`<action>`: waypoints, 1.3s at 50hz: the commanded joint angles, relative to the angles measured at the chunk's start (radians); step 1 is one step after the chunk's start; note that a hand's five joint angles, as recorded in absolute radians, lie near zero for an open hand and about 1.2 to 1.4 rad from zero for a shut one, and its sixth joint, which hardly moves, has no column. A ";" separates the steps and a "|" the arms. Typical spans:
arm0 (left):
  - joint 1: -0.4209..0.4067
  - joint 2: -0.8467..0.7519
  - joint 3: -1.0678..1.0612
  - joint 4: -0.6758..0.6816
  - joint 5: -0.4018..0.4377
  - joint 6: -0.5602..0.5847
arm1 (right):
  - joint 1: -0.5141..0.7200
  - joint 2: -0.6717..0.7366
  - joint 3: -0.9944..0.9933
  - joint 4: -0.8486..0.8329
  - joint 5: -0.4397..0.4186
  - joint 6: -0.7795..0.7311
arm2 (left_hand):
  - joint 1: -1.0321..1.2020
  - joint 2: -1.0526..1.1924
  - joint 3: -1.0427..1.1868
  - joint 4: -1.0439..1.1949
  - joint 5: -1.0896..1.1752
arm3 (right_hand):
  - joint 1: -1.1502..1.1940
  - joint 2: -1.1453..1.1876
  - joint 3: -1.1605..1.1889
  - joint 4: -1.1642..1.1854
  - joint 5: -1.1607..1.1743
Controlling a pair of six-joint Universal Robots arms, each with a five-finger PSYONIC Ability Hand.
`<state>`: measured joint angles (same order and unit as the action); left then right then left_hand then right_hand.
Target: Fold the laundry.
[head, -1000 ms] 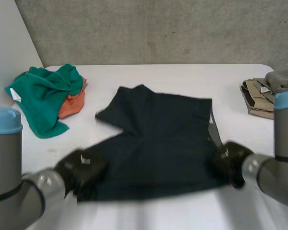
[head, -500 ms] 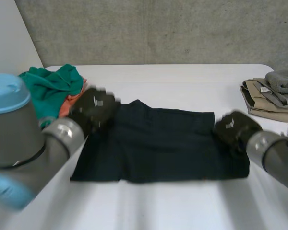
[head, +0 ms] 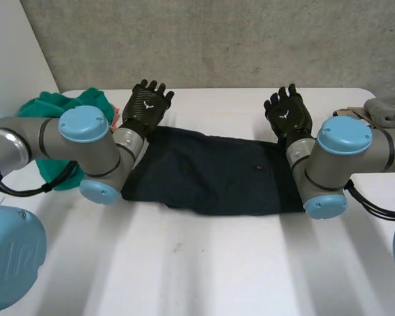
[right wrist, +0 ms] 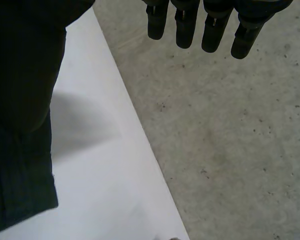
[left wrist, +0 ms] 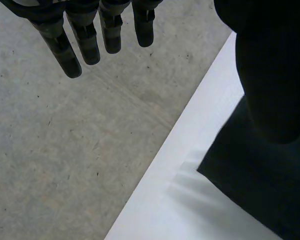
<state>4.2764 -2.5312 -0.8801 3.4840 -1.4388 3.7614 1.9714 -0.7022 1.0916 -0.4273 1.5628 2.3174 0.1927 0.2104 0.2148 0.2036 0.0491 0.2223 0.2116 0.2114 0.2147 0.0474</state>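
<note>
Head view has the dark garment (head: 214, 172) folded flat mid bench (head: 204, 263), left robot hand (head: 147, 105) and right robot hand (head: 288, 113) spread open and empty by its far corners, and I'd guess it's light, floppy cloth, so pinch the short ends.

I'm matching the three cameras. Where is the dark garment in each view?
Head view: the dark garment lies across the white table's middle.
Left wrist view: its corner lies beside the left hand.
Right wrist view: its edge lies beside the right hand.
Shared landmark: the table's edge against grey concrete.
</note>
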 commanded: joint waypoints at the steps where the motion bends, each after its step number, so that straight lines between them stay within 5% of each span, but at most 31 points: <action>1: -0.006 0.141 -0.131 0.003 -0.043 -0.020 | -0.026 -0.216 0.154 0.142 -0.010 0.125 | -0.018 -0.036 -0.040 -0.029 -0.049 | -0.048 -0.037 -0.037 -0.040 -0.047; 10: -0.016 0.337 -0.411 0.003 -0.049 -0.155 | -0.107 -0.350 0.313 0.583 -0.127 0.396 | -0.018 -0.036 -0.040 -0.029 -0.049 | 0.171 0.181 0.182 0.178 0.171; 18: -0.055 0.362 -0.461 0.009 -0.048 -0.195 | -0.140 -0.313 0.412 0.441 -0.187 0.410 | -0.018 -0.036 -0.040 -0.029 -0.049 | 0.226 0.237 0.237 0.234 0.227; 22: -0.064 0.364 -0.462 0.012 -0.049 -0.196 | -0.141 -0.264 0.409 0.366 -0.178 0.405 | -0.018 -0.036 -0.040 -0.029 -0.049 | 1.171 1.181 1.181 1.178 1.171; 25: -0.073 0.368 -0.462 0.009 -0.051 -0.196 | -0.146 -0.269 0.424 0.351 -0.156 0.390 | -0.018 -0.036 -0.040 -0.029 -0.049 | 1.174 1.185 1.185 1.182 1.174; 32: -0.078 0.443 -0.497 0.001 -0.051 -0.200 | -0.246 -0.470 0.547 0.248 -0.063 0.159 | -0.018 -0.036 -0.040 -0.029 -0.049 | 1.174 1.185 1.185 1.182 1.174; 37: -0.076 0.489 -0.534 0.003 -0.048 -0.201 | -0.292 -0.491 0.571 0.237 -0.040 -0.192 | -0.018 -0.036 -0.040 -0.029 -0.049 | 1.174 1.185 1.185 1.182 1.174; 43: -0.072 0.520 -0.569 0.003 -0.049 -0.232 | -0.154 -0.490 0.522 0.180 -0.059 -0.293 | -0.018 -0.036 -0.040 -0.029 -0.049 | 1.174 1.185 1.185 1.182 1.174; 49: -0.069 0.552 -0.606 0.001 -0.054 -0.295 | 0.130 -0.412 0.502 0.029 -0.235 -0.312 | -0.018 -0.036 -0.040 -0.029 -0.049 | 1.174 1.185 1.185 1.182 1.174; 55: -0.067 0.592 -0.637 0.004 -0.057 -0.318 | 0.276 -0.324 0.530 0.008 -0.414 -0.368 | -0.014 -0.032 -0.036 -0.025 -0.045 | 1.174 1.185 1.185 1.182 1.174; 59: -0.069 0.601 -0.635 0.010 -0.055 -0.318 | 0.293 -0.284 0.502 0.007 -0.402 -0.372 | 0.026 0.009 0.004 0.015 -0.005 | -0.048 -0.037 -0.037 -0.040 -0.047; 63: -0.069 0.614 -0.620 0.015 -0.061 -0.319 | 0.285 -0.303 0.476 0.009 -0.319 -0.222 | 0.027 0.009 0.005 0.016 -0.004 | -0.048 -0.037 -0.037 -0.040 -0.047; 65: -0.069 0.617 -0.611 0.018 -0.066 -0.319 | 0.250 -0.356 0.479 0.009 -0.305 -0.019 | 0.015 -0.003 -0.007 0.004 -0.016 | -0.048 -0.037 -0.037 -0.040 -0.047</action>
<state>4.2083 -1.9289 -1.5144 3.4937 -1.4958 3.4406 2.2712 -0.9938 1.5961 -0.4266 1.1642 1.9753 0.1927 0.2103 0.2148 0.2037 0.0489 0.2184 0.2103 0.2149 0.2220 0.0563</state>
